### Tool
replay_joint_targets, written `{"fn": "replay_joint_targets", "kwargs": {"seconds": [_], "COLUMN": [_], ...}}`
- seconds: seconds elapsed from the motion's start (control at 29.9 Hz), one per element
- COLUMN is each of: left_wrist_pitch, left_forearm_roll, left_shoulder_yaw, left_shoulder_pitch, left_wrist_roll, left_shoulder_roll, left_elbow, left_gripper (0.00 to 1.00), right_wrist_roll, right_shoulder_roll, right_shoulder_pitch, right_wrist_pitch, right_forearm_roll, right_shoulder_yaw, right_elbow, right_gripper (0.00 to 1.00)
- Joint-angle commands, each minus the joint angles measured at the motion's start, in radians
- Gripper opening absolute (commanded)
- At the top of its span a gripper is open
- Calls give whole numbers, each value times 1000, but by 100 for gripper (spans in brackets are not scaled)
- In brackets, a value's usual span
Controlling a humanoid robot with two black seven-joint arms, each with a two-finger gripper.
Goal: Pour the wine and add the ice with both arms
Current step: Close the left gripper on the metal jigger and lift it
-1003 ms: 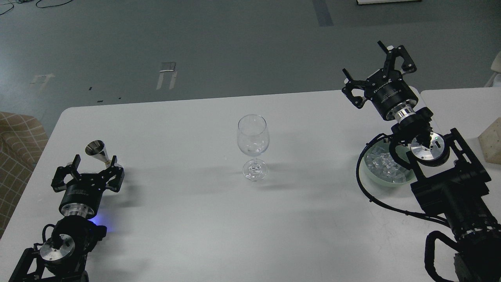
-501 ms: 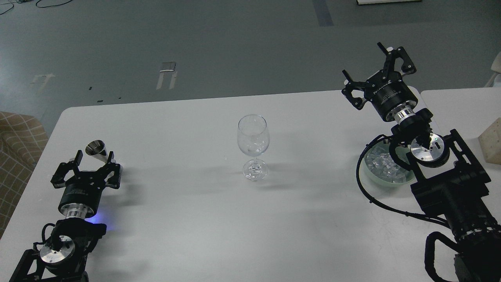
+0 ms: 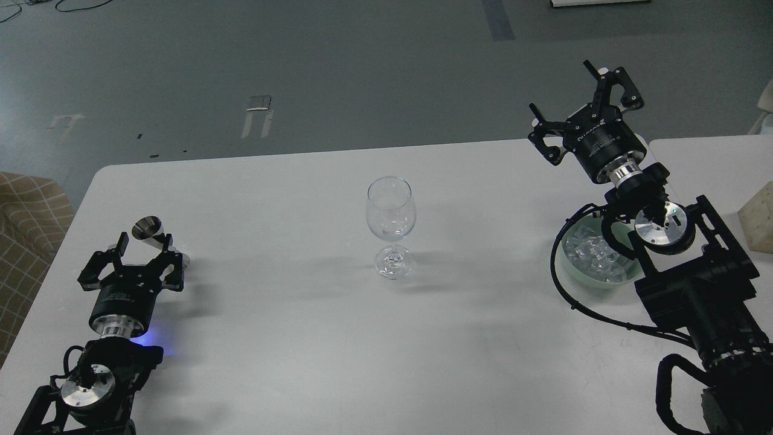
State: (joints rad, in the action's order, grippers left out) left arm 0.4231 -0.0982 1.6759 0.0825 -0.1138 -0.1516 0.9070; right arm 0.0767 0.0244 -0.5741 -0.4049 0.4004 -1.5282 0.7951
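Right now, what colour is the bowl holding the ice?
Pale green bowl, seen in the head view.

Clear ice cubes point(image 3: 595, 252) lie heaped in a pale green bowl point(image 3: 625, 279) at the right of the desk point(image 3: 302, 338), partly hidden behind the right arm point(image 3: 682, 278). No wine is discernible.

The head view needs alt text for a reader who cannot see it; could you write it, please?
A clear wine glass stands mid-table between two black arms. The left gripper is open beside a tilted steel jigger; the right gripper is open and raised beyond a green bowl of ice.
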Motion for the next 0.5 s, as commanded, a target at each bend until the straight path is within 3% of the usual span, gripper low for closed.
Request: {"fn": "replay_joint_targets", "kwargs": {"seconds": [0.0, 0.47], "left_wrist_pitch": [0, 46], "left_forearm_roll": [0, 0], "left_shoulder_yaw": [-1, -4], "left_shoulder_pitch": [6, 16], "left_wrist_roll": [-1, -3], "left_shoulder_roll": [0, -3], "left_elbow": [0, -34], "left_gripper": [71, 70], "right_wrist_roll": [0, 0], "right_shoulder_roll": [0, -3], "right_shoulder_pitch": [3, 3], "right_wrist_pitch": [0, 0], "right_forearm_roll": [0, 0], "right_shoulder_yaw": [0, 0], "right_elbow": [1, 3], "right_gripper": [100, 100]}}
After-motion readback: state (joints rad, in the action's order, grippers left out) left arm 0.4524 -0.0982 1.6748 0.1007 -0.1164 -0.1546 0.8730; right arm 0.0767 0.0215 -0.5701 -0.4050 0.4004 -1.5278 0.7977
